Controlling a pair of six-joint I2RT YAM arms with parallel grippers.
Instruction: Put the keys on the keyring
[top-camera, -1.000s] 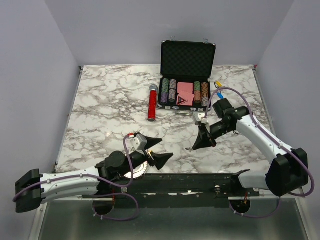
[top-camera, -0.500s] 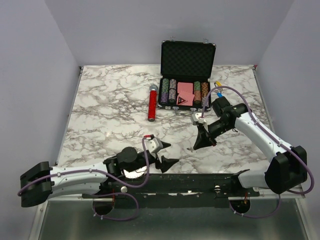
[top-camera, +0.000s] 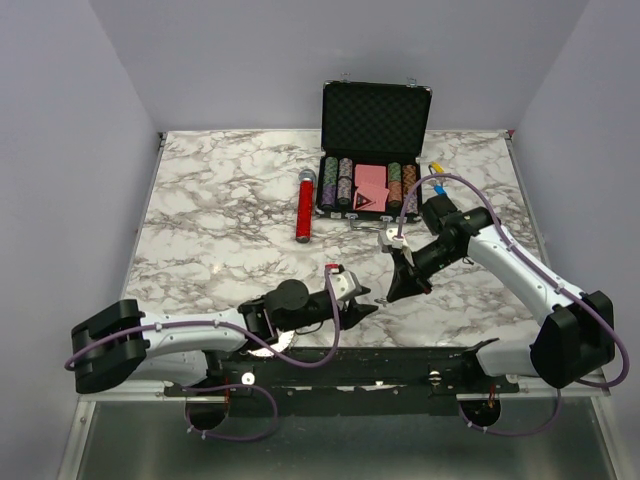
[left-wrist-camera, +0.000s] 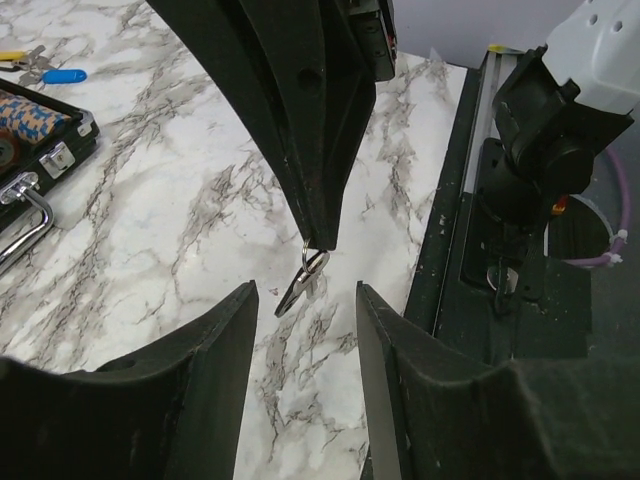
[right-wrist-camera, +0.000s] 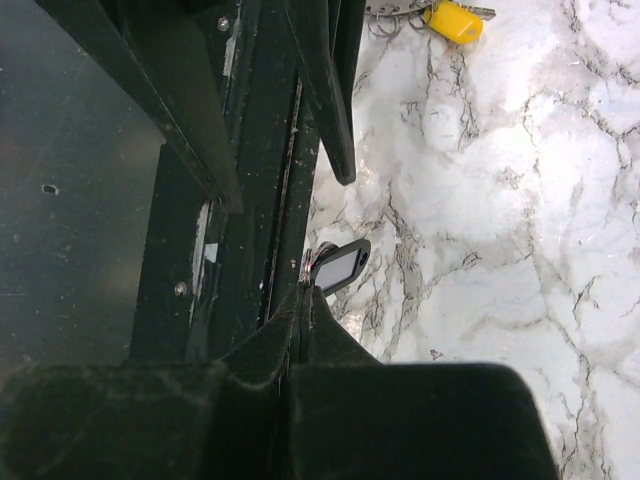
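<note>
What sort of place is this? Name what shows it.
Probably a robot test cell: plain grey walls box in a marble-patterned table, the left arm and right arm are bolted at its near edge, and props like a poker-chip case sit there.

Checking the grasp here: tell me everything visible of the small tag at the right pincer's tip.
The tag is small, dark-framed with a pale label, hanging from a thin split ring pinched in the shut right pincer. The right wrist view shows the dark oblong tag there too. The tag dangles over the marble table, between the left pincer's open fingers, which do not touch it.
</note>
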